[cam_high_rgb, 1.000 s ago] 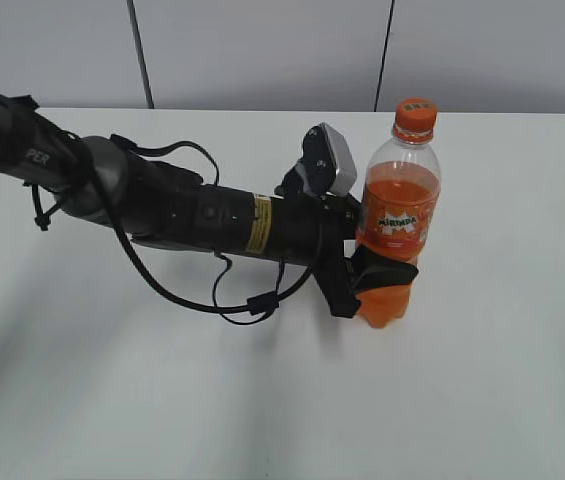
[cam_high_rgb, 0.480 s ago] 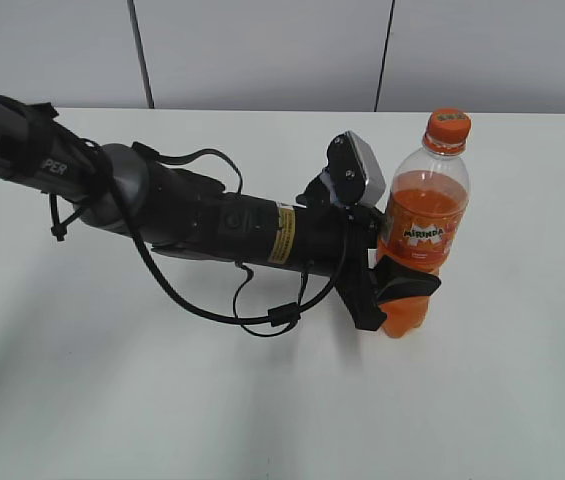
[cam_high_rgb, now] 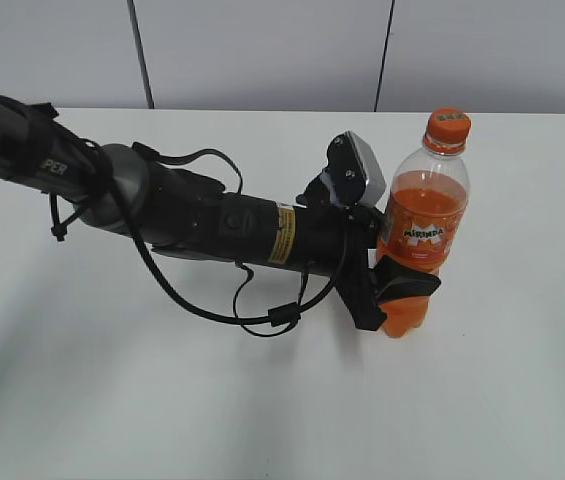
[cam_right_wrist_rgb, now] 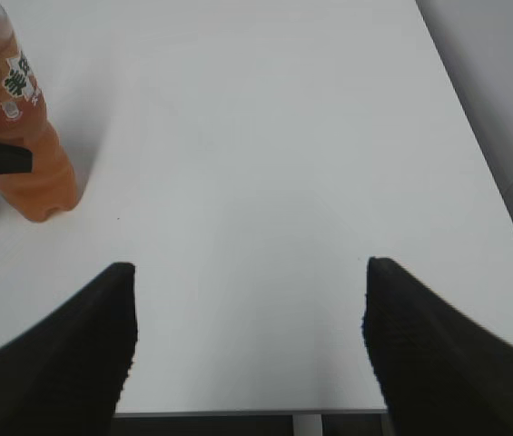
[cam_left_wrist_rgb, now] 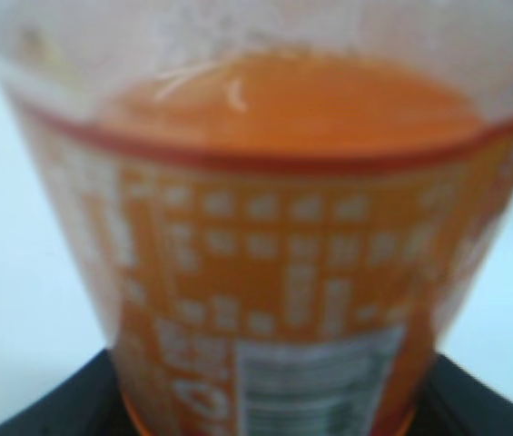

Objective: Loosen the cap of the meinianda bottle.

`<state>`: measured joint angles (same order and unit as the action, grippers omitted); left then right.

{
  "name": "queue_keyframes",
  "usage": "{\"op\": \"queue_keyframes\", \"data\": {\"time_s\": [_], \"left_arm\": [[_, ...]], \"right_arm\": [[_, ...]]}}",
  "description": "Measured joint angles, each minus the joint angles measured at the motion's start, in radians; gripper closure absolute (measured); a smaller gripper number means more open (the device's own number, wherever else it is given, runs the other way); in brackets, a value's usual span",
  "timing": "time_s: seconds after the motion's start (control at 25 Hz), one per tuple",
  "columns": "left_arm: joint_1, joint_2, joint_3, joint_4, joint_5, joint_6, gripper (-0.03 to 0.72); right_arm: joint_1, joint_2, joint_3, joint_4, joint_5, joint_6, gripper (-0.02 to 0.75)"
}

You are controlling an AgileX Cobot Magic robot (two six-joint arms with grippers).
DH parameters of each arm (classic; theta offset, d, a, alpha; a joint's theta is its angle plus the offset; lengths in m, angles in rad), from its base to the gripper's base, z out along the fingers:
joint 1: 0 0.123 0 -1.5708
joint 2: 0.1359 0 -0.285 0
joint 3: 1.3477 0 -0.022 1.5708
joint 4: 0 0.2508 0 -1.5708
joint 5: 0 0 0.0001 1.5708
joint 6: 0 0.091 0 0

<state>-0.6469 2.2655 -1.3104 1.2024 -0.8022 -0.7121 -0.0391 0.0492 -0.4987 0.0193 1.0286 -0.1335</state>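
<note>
The meinianda bottle (cam_high_rgb: 420, 235) stands upright on the white table, right of centre, full of orange drink with an orange label. Its orange cap (cam_high_rgb: 448, 125) sits on top. My left gripper (cam_high_rgb: 394, 290) is shut on the bottle's lower body, reaching in from the left. In the left wrist view the bottle (cam_left_wrist_rgb: 274, 263) fills the frame, blurred, with black jaw tips at the bottom corners. My right gripper (cam_right_wrist_rgb: 249, 318) is open and empty, hovering over bare table; the bottle (cam_right_wrist_rgb: 20, 136) shows at the far left of that view. The right arm is out of the exterior view.
The white table (cam_high_rgb: 502, 400) ends at a grey wall behind. The table's edge (cam_right_wrist_rgb: 238, 413) runs under the right gripper, and its side edge (cam_right_wrist_rgb: 483, 154) shows too. The left arm's cables (cam_high_rgb: 252, 300) loop down onto the table.
A second ago the left gripper and the bottle stood further left; both shifted right together, then held still over the last half second.
</note>
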Motion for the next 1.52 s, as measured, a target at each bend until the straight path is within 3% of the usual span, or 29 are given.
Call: {"op": "queue_keyframes", "data": {"time_s": [0.32,0.68,1.36,1.52], "left_arm": [[0.0,0.0,0.0,0.0,0.0,0.0,0.298],[0.0,0.0,0.0,0.0,0.0,0.0,0.298],[0.0,0.0,0.0,0.0,-0.002,0.0,0.298],[0.0,0.0,0.0,0.0,-0.002,0.0,0.298]], "right_arm": [[0.0,0.362,-0.199,0.0,0.043,0.04,0.168],[0.0,0.774,-0.496,0.0,0.179,0.054,0.309],[0.0,1.269,-0.8,0.033,0.186,0.063,0.319],[0.0,1.323,-0.852,0.094,0.186,0.056,0.319]]}}
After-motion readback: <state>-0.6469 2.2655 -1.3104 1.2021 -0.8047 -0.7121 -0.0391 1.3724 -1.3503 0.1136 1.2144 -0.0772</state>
